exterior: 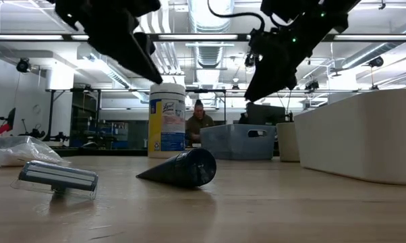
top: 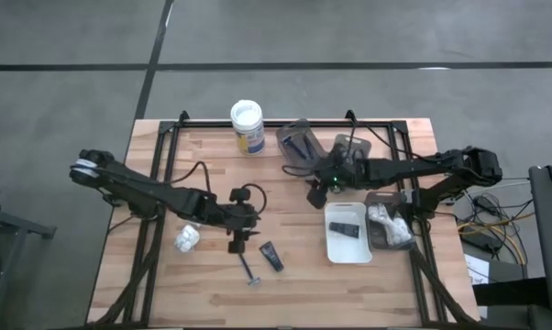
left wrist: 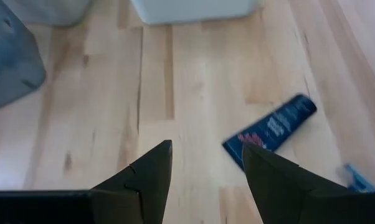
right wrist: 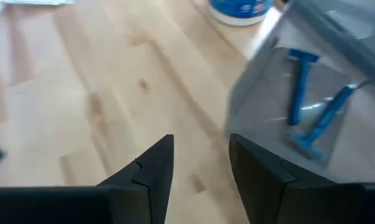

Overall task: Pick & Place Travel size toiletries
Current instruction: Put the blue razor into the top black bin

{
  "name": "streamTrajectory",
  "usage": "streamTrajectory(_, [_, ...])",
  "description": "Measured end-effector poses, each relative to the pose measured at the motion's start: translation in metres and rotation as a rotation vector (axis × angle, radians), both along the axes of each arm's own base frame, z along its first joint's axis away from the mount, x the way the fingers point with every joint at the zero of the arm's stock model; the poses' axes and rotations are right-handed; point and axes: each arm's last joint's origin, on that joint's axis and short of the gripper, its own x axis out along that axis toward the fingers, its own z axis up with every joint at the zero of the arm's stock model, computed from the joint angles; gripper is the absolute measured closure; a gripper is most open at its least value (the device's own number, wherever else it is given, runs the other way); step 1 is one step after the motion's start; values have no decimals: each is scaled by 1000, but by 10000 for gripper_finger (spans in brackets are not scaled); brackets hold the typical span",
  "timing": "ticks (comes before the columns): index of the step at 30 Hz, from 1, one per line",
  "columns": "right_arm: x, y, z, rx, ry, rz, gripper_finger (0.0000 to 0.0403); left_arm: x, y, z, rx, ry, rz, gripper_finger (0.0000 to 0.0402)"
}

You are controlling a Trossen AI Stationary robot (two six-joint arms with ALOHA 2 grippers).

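Right, my left gripper (top: 237, 246) hangs mid-table with its fingers parted and nothing between them; a black tube (top: 271, 256) lies just at its 4 o'clock, a blue razor (top: 249, 271) at 5, a white packet (top: 186, 238) at 9. My right gripper (top: 314, 195) hovers empty, fingers apart, beside the grey tray (right wrist: 324, 99) holding two razors (right wrist: 312, 99).

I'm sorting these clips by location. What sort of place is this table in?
Probably a robotics lab or open workshop. In the low view, exposed ducts and strip lights run overhead, a person sits at a desk behind the wooden table, and the high view shows bare concrete floor around it.
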Motion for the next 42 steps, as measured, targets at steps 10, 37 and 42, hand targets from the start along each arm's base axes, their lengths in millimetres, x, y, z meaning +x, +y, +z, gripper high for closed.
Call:
streamTrajectory(10, [-2,53,-5,114,-38,57,290,-13,-11,-27,23,82,-55,202])
streamTrajectory(37, [-18,131,-12,229,-221,74,348,-21,-57,-78,-42,104,-290,202])
streamTrajectory(42, [-18,132,-12,229,-220,78,332,-19,-59,-94,-27,146,-290,202])
